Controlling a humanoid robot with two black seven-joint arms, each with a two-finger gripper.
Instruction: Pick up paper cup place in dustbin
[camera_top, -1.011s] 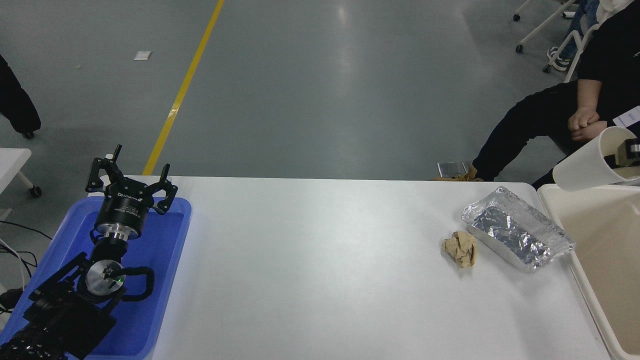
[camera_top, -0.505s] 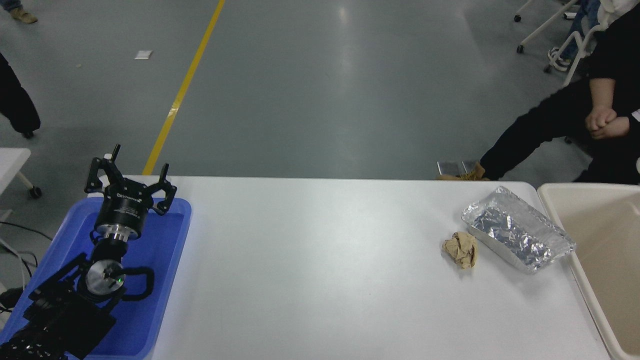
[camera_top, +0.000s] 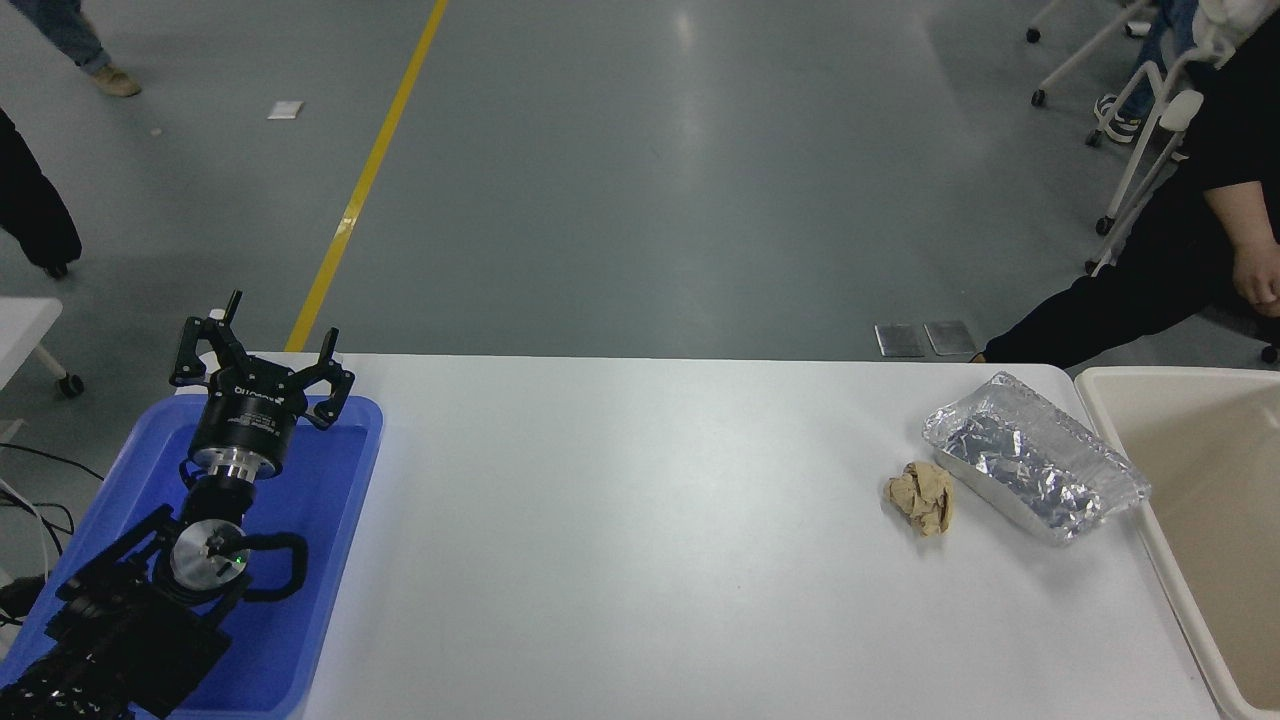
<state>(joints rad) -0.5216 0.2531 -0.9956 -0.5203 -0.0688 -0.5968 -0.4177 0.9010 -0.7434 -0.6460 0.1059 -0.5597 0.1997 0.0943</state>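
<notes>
The paper cup is out of view. The beige dustbin (camera_top: 1110, 405) stands at the table's right edge, cut off by the picture's right side; the part of its inside that shows holds nothing I can see. My left gripper (camera_top: 262, 345) is open and empty, parked over the blue plastic tray at the lower left. My right arm and gripper are out of view.
A blue tray (camera_top: 330, 520) lies under the left arm. A silver foil tray (camera_top: 1030, 455) and a crumpled tan paper ball (camera_top: 922, 497) lie near the dustbin. A seated person in black (camera_top: 1180, 250) is at the far right, with wheeled chairs behind.
One second ago my right gripper held the white cup over the dustbin at the right edge; both have since left the view. The seated person has drawn back to the right.
</notes>
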